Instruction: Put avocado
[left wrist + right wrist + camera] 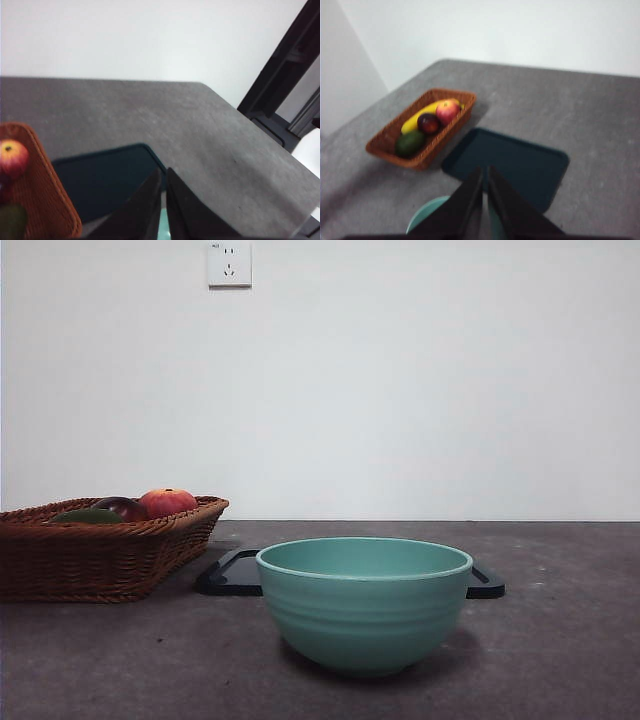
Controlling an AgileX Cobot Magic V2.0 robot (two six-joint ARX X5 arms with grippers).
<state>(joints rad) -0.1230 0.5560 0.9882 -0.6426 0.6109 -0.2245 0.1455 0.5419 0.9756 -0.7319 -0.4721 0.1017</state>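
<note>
Avocado (410, 143) sits at one end of the wicker basket (385, 145), beside the maroon fruit (428, 123), red apple (448, 111) and banana (420, 116); only the right wrist view shows all four, while the front view barely shows a green sliver behind the rim. Teal bowl (364, 605) stands in front of the dark tray (520, 165). Left gripper (164, 175) and right gripper (485, 172) both have jaws pressed together, holding nothing, well apart from the avocado.

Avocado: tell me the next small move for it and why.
Probably open the left gripper and swing it over the wicker basket. The avocado lies untouched there beside the maroon fruit; both grippers, the right gripper too, hang shut and away from the basket.
</note>
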